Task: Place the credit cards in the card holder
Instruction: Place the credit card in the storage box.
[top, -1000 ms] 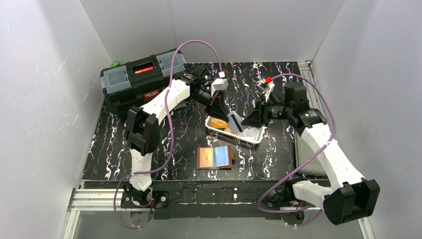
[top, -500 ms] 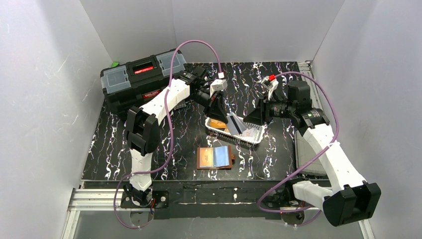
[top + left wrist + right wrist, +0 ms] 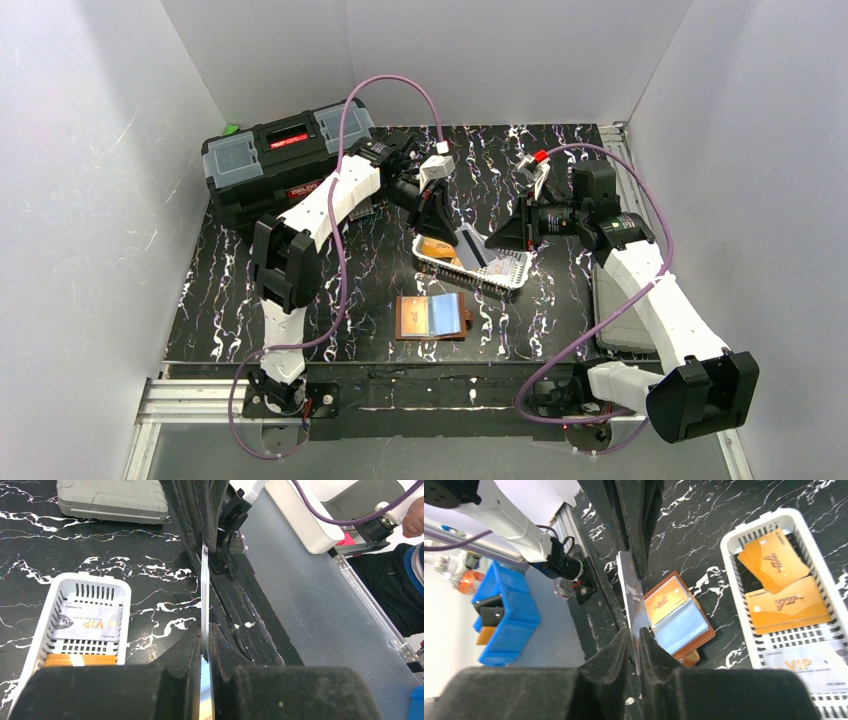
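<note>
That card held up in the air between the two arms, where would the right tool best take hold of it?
Probably by its free end, one pad on each flat face, sliding in edge-on from the side opposite the left tool. The card is up off the table with both faces exposed, and the left tool pinches its other end.

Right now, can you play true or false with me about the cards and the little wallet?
1. The card holder lies open on the table. True.
2. The white basket is empty. False: orange cards and a whitish VIP card lie in it.
3. Both grippers pinch one card. False: only the left gripper holds the silvery card.
4. The black toolbox stands open. False: its lid is shut.
5. The card holder has no card in it. False: an orange card sits in one sleeve.
</note>
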`<state>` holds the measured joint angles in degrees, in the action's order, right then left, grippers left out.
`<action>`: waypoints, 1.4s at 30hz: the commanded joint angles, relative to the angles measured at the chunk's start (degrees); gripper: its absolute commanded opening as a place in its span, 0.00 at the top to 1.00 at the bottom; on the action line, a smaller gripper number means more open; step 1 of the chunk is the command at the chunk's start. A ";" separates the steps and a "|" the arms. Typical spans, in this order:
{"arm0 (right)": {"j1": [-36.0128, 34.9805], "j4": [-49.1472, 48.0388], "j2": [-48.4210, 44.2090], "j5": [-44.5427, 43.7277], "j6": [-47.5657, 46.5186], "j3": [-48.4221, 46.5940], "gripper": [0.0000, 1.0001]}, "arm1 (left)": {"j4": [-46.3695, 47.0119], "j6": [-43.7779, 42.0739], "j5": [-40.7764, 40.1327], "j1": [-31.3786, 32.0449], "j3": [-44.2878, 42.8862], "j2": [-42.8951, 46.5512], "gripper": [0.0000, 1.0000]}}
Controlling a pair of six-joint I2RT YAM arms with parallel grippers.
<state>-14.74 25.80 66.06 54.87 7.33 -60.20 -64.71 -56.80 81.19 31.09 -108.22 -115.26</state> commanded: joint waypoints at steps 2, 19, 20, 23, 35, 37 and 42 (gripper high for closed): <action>0.24 -2.60 -0.34 2.71 0.96 -0.61 0.92 | -4.55 -4.42 3.02 0.33 -2.25 4.27 1.00; 0.24 -2.86 0.82 5.07 1.08 -0.05 0.90 | -12.20 -10.82 4.50 1.47 -5.59 3.90 1.00; 0.17 -2.90 1.01 5.56 1.18 0.07 0.89 | -11.94 -10.47 4.63 1.51 -5.71 3.79 1.00; -0.67 -3.49 1.17 5.04 1.15 0.54 0.83 | -9.53 -7.43 5.02 1.52 -5.77 3.67 1.00; -6.35 -0.52 3.31 -4.41 -2.21 -1.93 0.90 | -7.57 -4.56 5.16 1.52 -5.21 3.78 1.00; -6.35 -0.73 2.54 -6.26 -2.32 -1.98 0.96 | -7.10 -4.42 4.93 1.56 -4.88 3.74 1.00; -6.20 -1.72 -1.17 -14.77 -2.73 -1.31 0.99 | -1.21 -1.60 2.21 1.47 -2.13 3.52 1.00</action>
<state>-20.75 25.02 67.79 50.15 5.58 -60.23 -70.65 -60.16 79.31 31.62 -111.44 -115.26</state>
